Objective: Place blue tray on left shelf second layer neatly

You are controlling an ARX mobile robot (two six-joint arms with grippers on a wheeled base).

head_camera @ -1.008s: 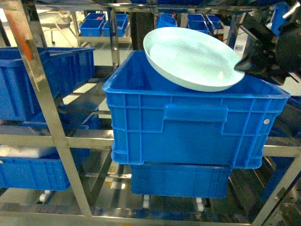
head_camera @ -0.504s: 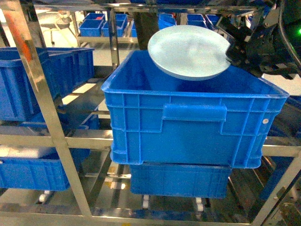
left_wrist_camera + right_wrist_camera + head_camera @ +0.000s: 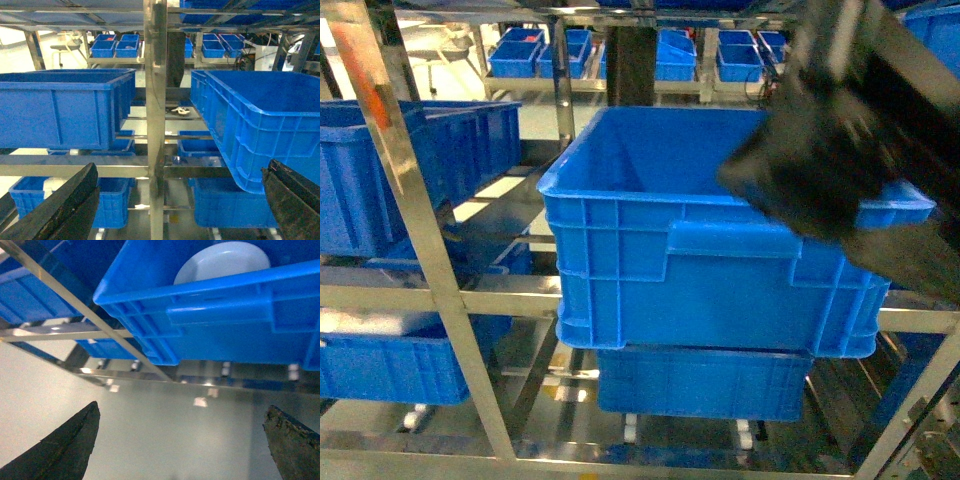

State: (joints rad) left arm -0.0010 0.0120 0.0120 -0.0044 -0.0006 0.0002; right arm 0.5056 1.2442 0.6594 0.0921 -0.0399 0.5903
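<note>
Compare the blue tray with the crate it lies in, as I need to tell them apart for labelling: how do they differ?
The blue tray is pale, almost white-blue; the crate is deep saturated blue. The tray is round and shallow with a smooth face; the crate is rectangular, deep and ribbed on its outer walls. The tray rests inside the crate, partly hidden behind the crate's rim, while the crate sits on the metal shelf frame. Both look like plastic.

The pale light-blue round plastic tray lies inside a deep saturated-blue ribbed plastic crate, only its upper part showing above the rim. The right tool hangs empty, dark fingers spread wide, below a slanting metal shelf rail.
</note>
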